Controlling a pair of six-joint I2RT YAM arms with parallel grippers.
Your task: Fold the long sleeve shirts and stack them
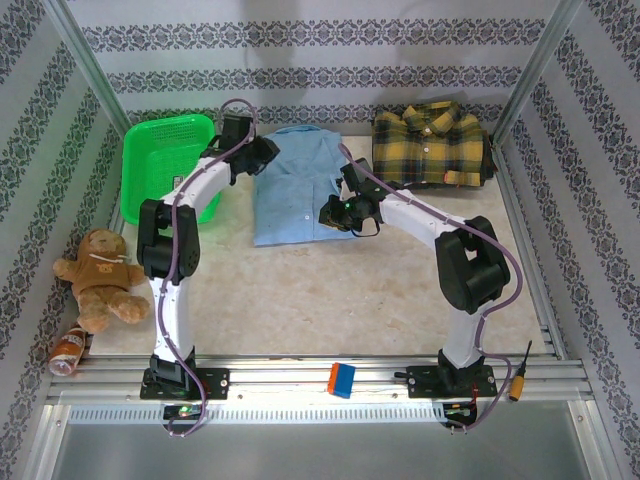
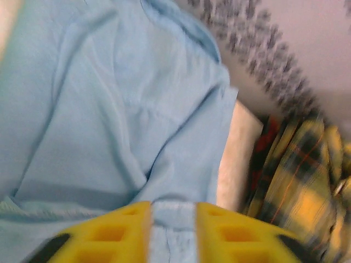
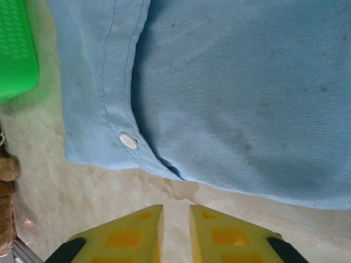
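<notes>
Folding stage, judged from blue shirt (image 1: pixel 295 185) laid as a narrow panel by the middle of the table's (image 1: pixel 330 300) far edge: sleeves tucked, collar far, hem near, lightly creased. Plaid shirt (image 1: pixel 430 145) already folded at far right corner. Left gripper (image 2: pixel 174 211) partly parted at collar end, blue cloth in gap; pinched or not, cannot tell. Right gripper (image 3: pixel 176 211) slightly parted just off hem, empty. Next, probably: grip hem, carry toward collar, then stack.

I am working in a test booth, like a lab. Patterned wallpaper (image 1: pixel 300 38) hangs between shiny metal posts (image 1: pixel 85 60), and two robot arms (image 1: pixel 168 310) are bolted to a metal rail (image 1: pixel 300 375).
</notes>
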